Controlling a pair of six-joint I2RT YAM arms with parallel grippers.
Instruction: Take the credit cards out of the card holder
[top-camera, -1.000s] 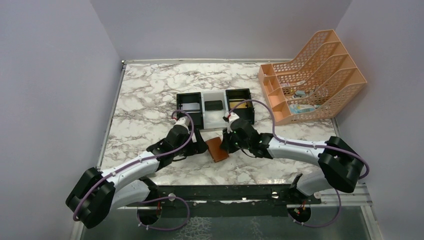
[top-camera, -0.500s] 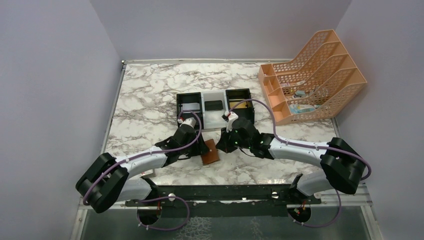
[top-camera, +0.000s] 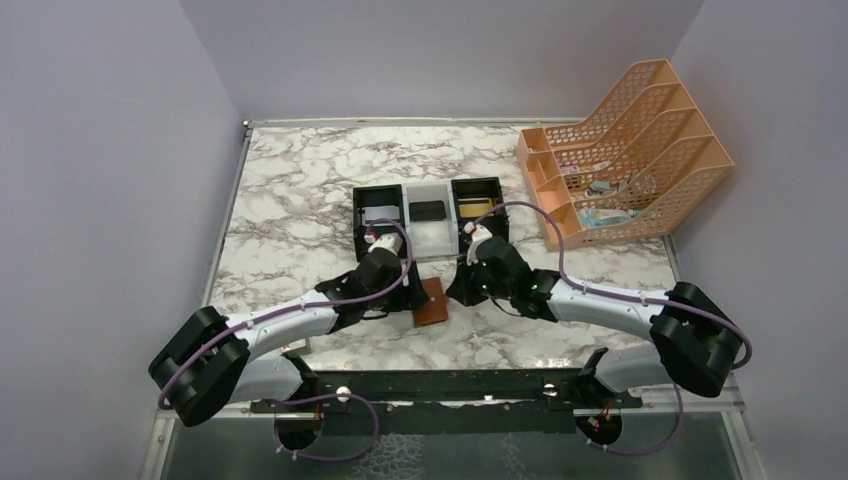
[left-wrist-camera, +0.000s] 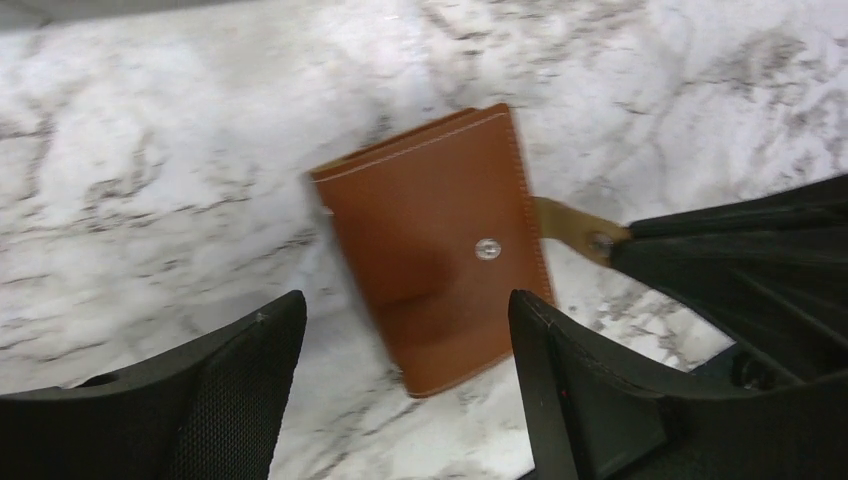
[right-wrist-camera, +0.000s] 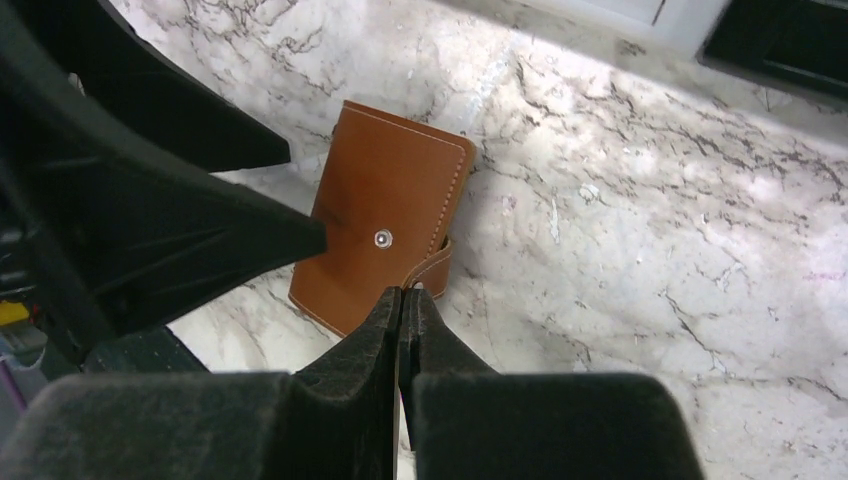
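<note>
Pinching the card holder (right-wrist-camera: 375, 200) tab is the right claw (right-wrist-camera: 401, 298).

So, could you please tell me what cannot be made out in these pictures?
- Credit cards inside: unseen in every view, because the brown leather bifold card holder lies shut.
- Snap tab: its end is hidden between the shut fingers of the right pincer in both wrist views.
- Black-white-black three-compartment tray: contents too small in the top view, cut off by the right wrist view's edge.
</note>
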